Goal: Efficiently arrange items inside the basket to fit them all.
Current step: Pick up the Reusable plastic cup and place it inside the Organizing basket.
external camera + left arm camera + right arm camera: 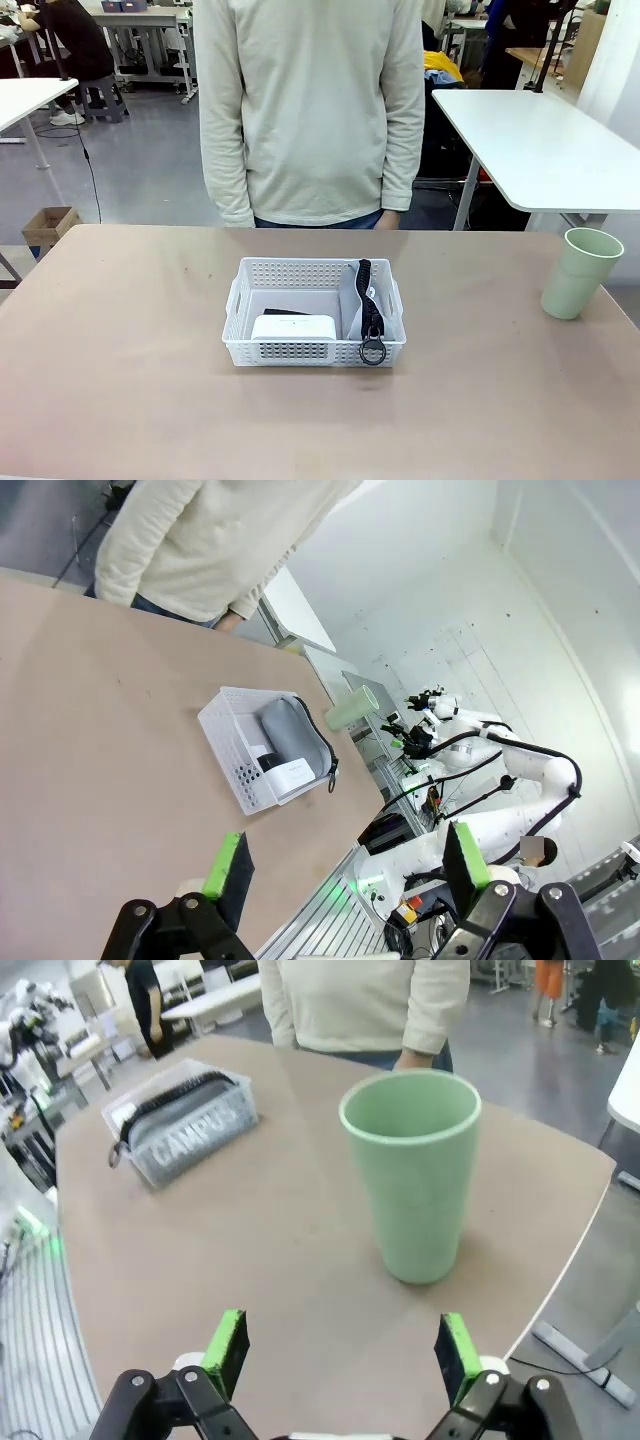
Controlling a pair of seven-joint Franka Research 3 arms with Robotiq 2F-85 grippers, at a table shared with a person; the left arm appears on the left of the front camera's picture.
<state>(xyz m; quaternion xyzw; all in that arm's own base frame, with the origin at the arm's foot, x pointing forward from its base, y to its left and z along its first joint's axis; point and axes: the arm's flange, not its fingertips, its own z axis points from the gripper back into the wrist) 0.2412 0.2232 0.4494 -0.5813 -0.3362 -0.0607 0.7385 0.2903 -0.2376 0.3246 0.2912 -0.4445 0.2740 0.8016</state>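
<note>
The left gripper (pixel 346 860) and right gripper (pixel 342 1348) gape empty. Mid-table, the basket (pixel 290 352) holds the box (pixel 293 327) in front, the pouch (pixel 190 1132) on edge beside it, and something black behind, probably the stapler (pixel 285 313). The cup (pixel 580 272) stands outside, far right. A person (pixel 310 110) stands beyond.

A person (pixel 310 100) in a cream long-sleeved top and blue jeans is standing at the far edge of the brown table (pixel 120 380), sleeves hanging straight down. Behind and to the right, a white table (pixel 540 140) is standing on the grey floor (pixel 140 170), and another white table (pixel 25 98) is showing at the left edge. A small open cardboard box (pixel 48 228) is sitting on the floor just beyond the brown table's far left corner. A thin black cable (pixel 88 165) is trailing down near it. Farther back, someone in dark clothes (pixel 75 40) is showing beside grey workbenches (pixel 150 30).
</note>
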